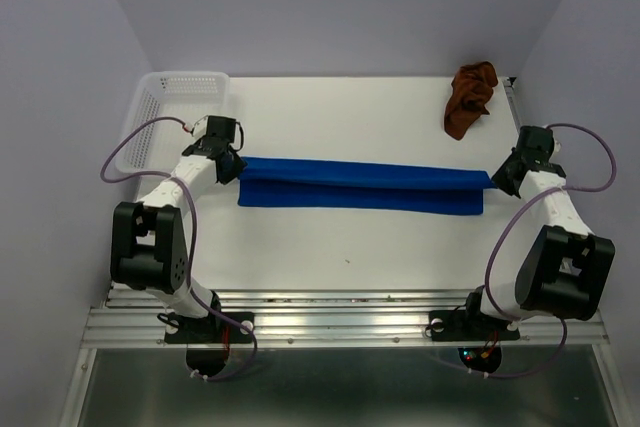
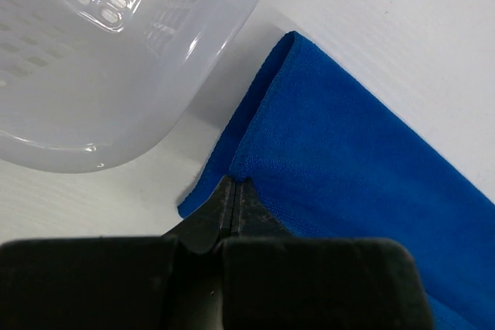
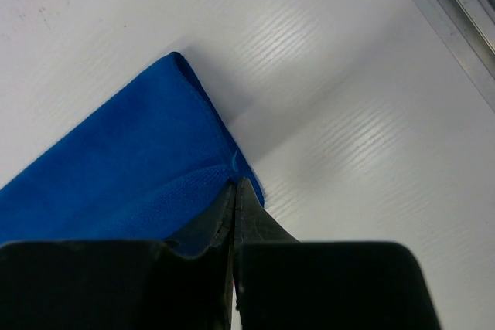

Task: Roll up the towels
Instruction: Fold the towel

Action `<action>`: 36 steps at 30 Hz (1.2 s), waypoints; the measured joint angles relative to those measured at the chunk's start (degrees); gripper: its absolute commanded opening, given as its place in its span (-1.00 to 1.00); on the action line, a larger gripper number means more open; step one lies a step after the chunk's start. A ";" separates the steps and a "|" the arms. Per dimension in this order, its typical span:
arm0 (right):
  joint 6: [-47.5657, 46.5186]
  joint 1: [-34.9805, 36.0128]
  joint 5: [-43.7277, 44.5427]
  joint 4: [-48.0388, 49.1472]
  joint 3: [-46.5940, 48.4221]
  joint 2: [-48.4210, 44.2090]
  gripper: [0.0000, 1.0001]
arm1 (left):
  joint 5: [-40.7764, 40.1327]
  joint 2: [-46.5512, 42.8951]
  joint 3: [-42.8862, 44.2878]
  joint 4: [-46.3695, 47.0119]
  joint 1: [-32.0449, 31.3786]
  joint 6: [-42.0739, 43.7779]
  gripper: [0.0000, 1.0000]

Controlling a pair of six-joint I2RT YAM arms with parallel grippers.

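Observation:
The blue towel lies folded into a long narrow strip across the middle of the table. My left gripper is shut on its left end; in the left wrist view the fingertips pinch the cloth's edge. My right gripper is shut on its right end; in the right wrist view the fingertips pinch the cloth's corner. The rust-brown towel lies crumpled at the back right, away from both grippers.
A white perforated basket stands at the back left, close behind my left gripper; its rim shows in the left wrist view. A metal rail runs along the table's right edge. The side walls stand close.

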 measured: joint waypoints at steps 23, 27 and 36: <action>1.01 -0.33 0.17 0.00 -4.00 1.60 -0.93 | 0.55 -0.24 -7.17 2.40 0.02 -1.33 -1.00; 1.22 -0.33 0.24 0.11 -4.96 2.43 -0.84 | 0.52 0.59 -7.30 2.43 0.09 -1.55 -1.00; 2.51 -0.37 0.94 0.61 -6.45 2.69 -0.25 | 0.02 0.96 -8.44 2.05 0.13 -2.95 0.00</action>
